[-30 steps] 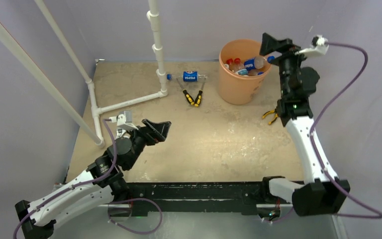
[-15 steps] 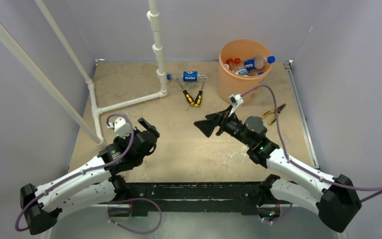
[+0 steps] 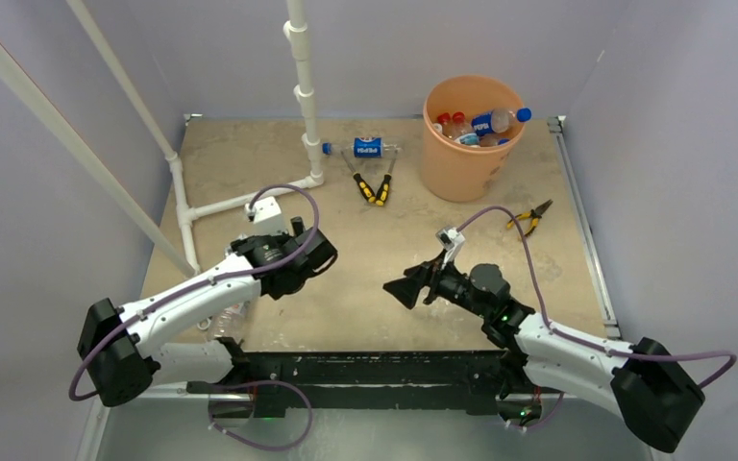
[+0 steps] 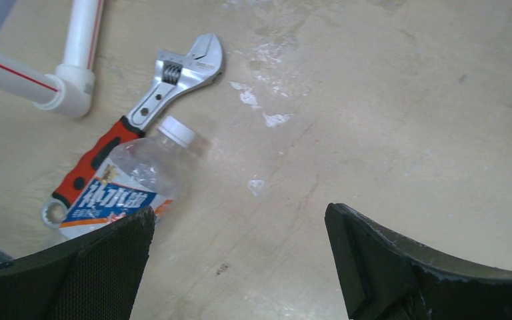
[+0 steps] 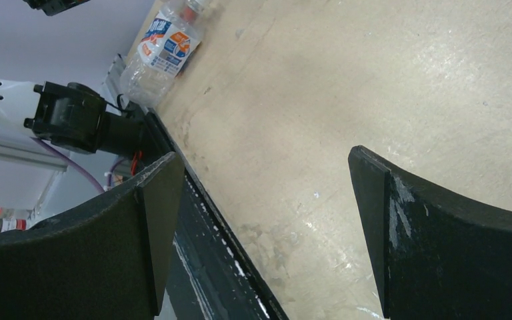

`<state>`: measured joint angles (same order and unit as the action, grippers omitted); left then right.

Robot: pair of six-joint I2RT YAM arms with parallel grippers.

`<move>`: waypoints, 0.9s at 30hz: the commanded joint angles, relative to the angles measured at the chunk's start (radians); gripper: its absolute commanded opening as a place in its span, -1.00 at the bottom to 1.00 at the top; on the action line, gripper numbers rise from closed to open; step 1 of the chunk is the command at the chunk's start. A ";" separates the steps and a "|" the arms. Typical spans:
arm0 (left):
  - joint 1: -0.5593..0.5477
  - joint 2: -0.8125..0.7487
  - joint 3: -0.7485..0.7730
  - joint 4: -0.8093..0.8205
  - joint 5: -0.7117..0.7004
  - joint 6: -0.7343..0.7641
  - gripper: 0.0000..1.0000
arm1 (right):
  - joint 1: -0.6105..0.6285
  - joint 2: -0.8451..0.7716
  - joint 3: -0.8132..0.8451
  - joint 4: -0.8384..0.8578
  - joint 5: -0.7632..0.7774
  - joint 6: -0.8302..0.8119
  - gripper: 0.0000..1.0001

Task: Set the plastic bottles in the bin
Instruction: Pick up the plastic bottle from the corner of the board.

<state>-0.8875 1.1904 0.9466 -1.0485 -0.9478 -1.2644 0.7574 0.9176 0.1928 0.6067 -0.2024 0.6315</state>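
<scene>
The orange bin (image 3: pixel 459 158) stands at the back right with several plastic bottles (image 3: pixel 485 123) in it. One blue-label bottle (image 3: pixel 367 148) lies on the table by the white pipe. A clear white-capped bottle (image 3: pixel 228 321) lies near the front left, partly under my left arm. It also shows in the left wrist view (image 4: pixel 133 177) and in the right wrist view (image 5: pixel 165 45). My left gripper (image 3: pixel 302 267) (image 4: pixel 240 267) is open and empty, above bare table just right of that bottle. My right gripper (image 3: pixel 404 286) (image 5: pixel 267 233) is open and empty, low over the front middle, pointing left.
A red-handled wrench (image 4: pixel 150 103) lies against the white-capped bottle. Two yellow-and-black screwdrivers (image 3: pixel 373 185) lie left of the bin, and a pair (image 3: pixel 530 217) of pliers lies to its right. A white pipe frame (image 3: pixel 250 197) crosses the back left. The table's black front edge (image 5: pixel 200 220) is close to my right gripper.
My right arm has swung from above the bin down to the front middle, now pointing left. My left arm has lowered its gripper a little and turned it.
</scene>
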 commanded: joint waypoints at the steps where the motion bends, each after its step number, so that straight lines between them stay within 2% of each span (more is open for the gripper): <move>1: 0.078 -0.015 0.032 -0.124 0.042 -0.003 0.98 | 0.003 -0.034 -0.048 0.092 0.001 0.014 0.87; 5: 0.238 -0.021 -0.019 -0.039 0.166 0.123 0.98 | 0.003 -0.019 -0.084 0.137 -0.035 0.034 0.86; 10: 0.353 -0.038 -0.071 -0.024 0.229 0.155 0.98 | 0.003 -0.010 -0.087 0.152 -0.029 0.028 0.83; 19: 0.484 -0.010 -0.140 -0.005 0.259 0.094 0.98 | 0.003 -0.032 -0.047 0.105 -0.048 -0.008 0.82; 27: 0.507 0.100 -0.183 0.021 0.315 0.054 0.98 | 0.003 -0.046 -0.037 0.116 -0.047 0.000 0.82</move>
<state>-0.3862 1.2644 0.7906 -1.0542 -0.6743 -1.1854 0.7574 0.8959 0.1123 0.7021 -0.2295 0.6472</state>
